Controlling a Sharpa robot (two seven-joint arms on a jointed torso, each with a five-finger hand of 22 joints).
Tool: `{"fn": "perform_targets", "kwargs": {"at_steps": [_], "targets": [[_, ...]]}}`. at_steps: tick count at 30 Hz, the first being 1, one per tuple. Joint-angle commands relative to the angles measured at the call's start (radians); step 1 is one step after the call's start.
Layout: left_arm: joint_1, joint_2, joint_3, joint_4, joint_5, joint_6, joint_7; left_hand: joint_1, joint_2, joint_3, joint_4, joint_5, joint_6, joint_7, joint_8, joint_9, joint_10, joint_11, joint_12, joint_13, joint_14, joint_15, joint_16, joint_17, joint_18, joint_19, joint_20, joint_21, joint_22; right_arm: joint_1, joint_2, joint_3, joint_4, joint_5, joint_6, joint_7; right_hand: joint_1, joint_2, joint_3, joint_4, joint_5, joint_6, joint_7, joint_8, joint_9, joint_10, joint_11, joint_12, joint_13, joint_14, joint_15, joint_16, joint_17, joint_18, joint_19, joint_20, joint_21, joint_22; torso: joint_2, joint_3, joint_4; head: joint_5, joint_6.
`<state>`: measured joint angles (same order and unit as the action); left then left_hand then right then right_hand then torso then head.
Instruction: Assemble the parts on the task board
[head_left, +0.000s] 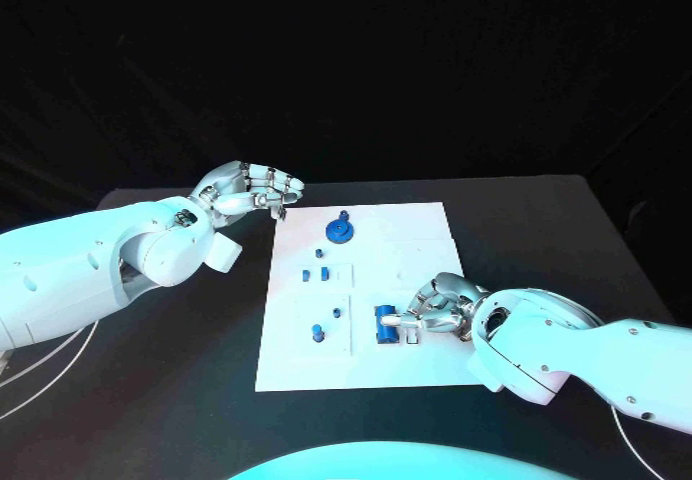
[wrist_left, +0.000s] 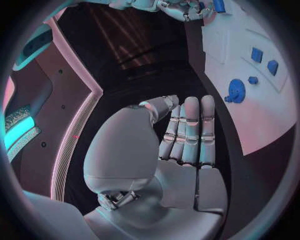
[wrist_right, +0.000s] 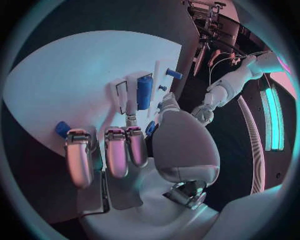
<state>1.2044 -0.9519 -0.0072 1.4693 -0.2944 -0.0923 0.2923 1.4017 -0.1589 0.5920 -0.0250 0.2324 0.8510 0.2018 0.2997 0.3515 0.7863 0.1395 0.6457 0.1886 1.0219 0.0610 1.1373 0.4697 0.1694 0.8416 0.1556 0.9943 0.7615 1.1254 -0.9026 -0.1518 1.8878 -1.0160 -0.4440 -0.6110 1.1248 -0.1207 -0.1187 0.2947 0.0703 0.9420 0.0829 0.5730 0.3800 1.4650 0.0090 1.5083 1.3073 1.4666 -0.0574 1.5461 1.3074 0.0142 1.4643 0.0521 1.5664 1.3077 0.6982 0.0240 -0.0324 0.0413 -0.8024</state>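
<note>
On my feed the task board (head_left: 418, 225) carries a round blue part (head_left: 340, 232) near its far edge and smaller blue parts (head_left: 320, 275) mid-board. My right hand (head_left: 437, 310) is opening beside a blue cylinder (head_left: 389, 326) (near edge). My left hand (head_left: 248, 190) hovers partly open, holding nothing, off the board's far corner.

Looks like a robotics lab or demo booth to me. Black table (head_left: 173, 400) with black curtain backdrop all around from 9 to 3 o'clock, a white task board (head_left: 404, 370) dead center, cables (head_left: 43, 375) trailing off at 8 o'clock, and glowing teal light strips (wrist_right: 270, 120) on the panels.
</note>
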Motion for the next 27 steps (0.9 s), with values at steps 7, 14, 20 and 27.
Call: {"fn": "perform_targets", "kwargs": {"at_steps": [7, 14, 20, 27], "targets": [[0.001, -0.001, 0.001, 0.003, -0.001, 0.015, 0.005, 0.002, 0.006, -0.001, -0.004, 0.005, -0.006, -0.001, 0.004, 0.001, -0.007, 0.001, 0.004, -0.001, -0.004, 0.0, 0.004, -0.002, 0.016, -0.005, -0.002, 0.0, 0.001, -0.002, -0.051, 0.0, 0.037, -0.064, 0.015, 0.085, 0.151, 0.013, 0.082, -0.005, -0.005, -0.008, -0.002, 0.007, -0.003, 0.061, -0.001, 0.004, 0.216, 0.095, 0.002, 0.004, 0.22, -0.014, 0.106, 0.002, 0.004, 0.263, 0.0, 0.0007, -0.0013, 0.001, 0.001], [0.001, -0.004, 0.001, 0.005, -0.001, 0.012, 0.007, 0.001, 0.006, 0.001, -0.005, 0.005, -0.007, -0.001, 0.005, 0.001, -0.007, 0.001, 0.005, -0.002, -0.004, 0.0, 0.005, -0.002, 0.016, -0.006, -0.002, 0.003, 0.003, 0.005, -0.135, 0.003, 0.052, -0.134, -0.028, 0.119, 0.178, 0.004, 0.095, -0.006, 0.011, -0.011, 0.0, 0.002, -0.007, 0.065, 0.0, 0.01, 0.221, 0.096, 0.002, 0.007, 0.226, -0.014, 0.106, 0.002, 0.004, 0.263, -0.001, -0.0006, -0.0023, -0.006, 0.002], [0.0, -0.006, 0.001, 0.009, -0.001, 0.011, 0.009, 0.001, 0.006, 0.001, -0.005, 0.005, -0.007, -0.001, 0.005, 0.001, -0.007, 0.001, 0.005, -0.002, -0.004, 0.0, 0.005, -0.002, 0.016, -0.006, -0.002, 0.003, 0.003, 0.012, -0.204, 0.005, 0.039, -0.207, -0.039, 0.137, 0.18, -0.001, 0.096, -0.005, 0.016, -0.014, 0.002, -0.001, -0.009, 0.067, 0.002, 0.012, 0.223, 0.097, 0.003, 0.009, 0.23, -0.014, 0.106, 0.002, 0.004, 0.263, 0.0, -0.0001, -0.0012, -0.016, 0.005], [0.0, -0.005, 0.001, 0.008, -0.001, 0.013, 0.009, -0.001, 0.006, 0.0, -0.005, 0.005, -0.007, -0.001, 0.005, 0.0, -0.007, 0.001, 0.006, -0.002, -0.004, 0.0, 0.005, -0.002, 0.016, -0.006, -0.001, 0.003, 0.004, -0.005, -0.233, 0.004, 0.026, -0.275, -0.03, 0.127, 0.18, -0.002, 0.096, -0.004, 0.016, -0.014, 0.002, -0.002, -0.009, 0.067, 0.002, 0.012, 0.223, 0.097, 0.003, 0.009, 0.231, -0.014, 0.106, 0.002, 0.004, 0.263, 0.001, -0.0003, -0.0004, -0.02, 0.007]]}}
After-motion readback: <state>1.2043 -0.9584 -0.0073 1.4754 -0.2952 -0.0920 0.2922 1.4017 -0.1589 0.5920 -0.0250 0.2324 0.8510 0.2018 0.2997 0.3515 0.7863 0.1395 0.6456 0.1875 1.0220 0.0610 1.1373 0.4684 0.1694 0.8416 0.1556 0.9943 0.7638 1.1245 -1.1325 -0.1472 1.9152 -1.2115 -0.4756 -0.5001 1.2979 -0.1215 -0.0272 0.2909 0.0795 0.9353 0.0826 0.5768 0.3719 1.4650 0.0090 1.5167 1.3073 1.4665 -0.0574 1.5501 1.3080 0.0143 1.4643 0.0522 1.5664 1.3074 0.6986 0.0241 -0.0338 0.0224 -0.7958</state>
